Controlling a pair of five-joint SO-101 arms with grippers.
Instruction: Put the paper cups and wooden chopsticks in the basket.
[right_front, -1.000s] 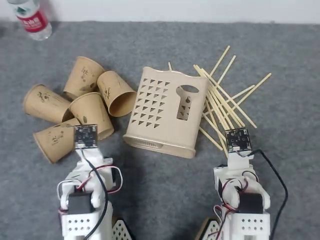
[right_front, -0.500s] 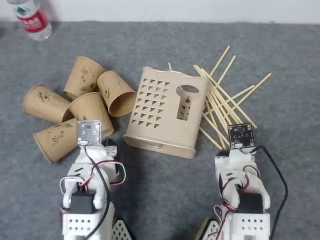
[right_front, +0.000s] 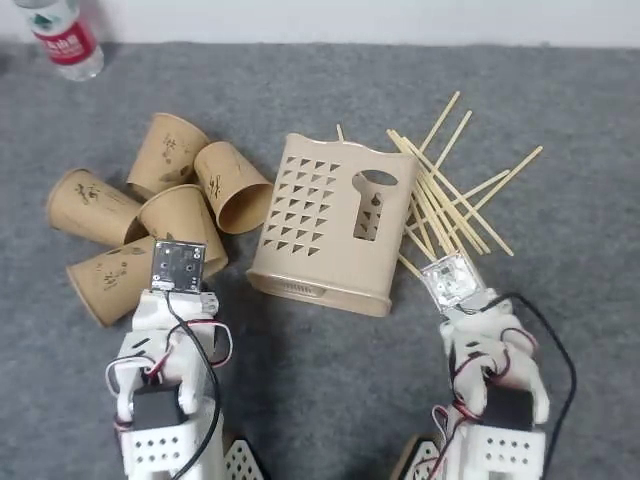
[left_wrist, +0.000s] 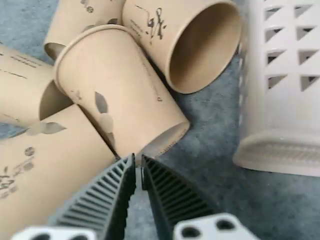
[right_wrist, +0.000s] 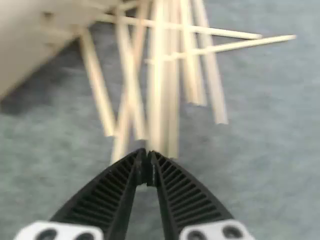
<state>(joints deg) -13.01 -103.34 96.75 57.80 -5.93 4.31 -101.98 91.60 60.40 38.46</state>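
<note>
Basket (right_front: 325, 225) first: we see it lying flat on its broad side on the grey mat (right_front: 330, 400), the wall of triangular holes facing up, between the cups and the chopsticks.

We find the left arm (right_front: 165, 360) at the near edge, its wrist over the nearest cup. The right arm (right_front: 490, 370) stands beside it, well apart, its wrist over the near ends of the chopsticks.

Five paper cups (right_front: 185, 225) lie on their sides in a tight cluster left of the basket, several touching one another. The closest one's open mouth turns toward the basket wall.

We see a plastic bottle (right_front: 62, 35) at the far left corner, well apart from everything else.

Wooden chopsticks (right_front: 445, 200) lie fanned and crossing in a loose heap right of the basket. A few run up against its right edge.

In its wrist view, the left claw (left_wrist: 138, 161) holds nothing, its jaws drawn to a narrow slit. Its tips sit just beside the rim of one cup; we cannot tell whether they touch. The right claw (right_wrist: 148, 154) is pinched together tip to tip, empty, just short of the nearest chopstick ends.
</note>
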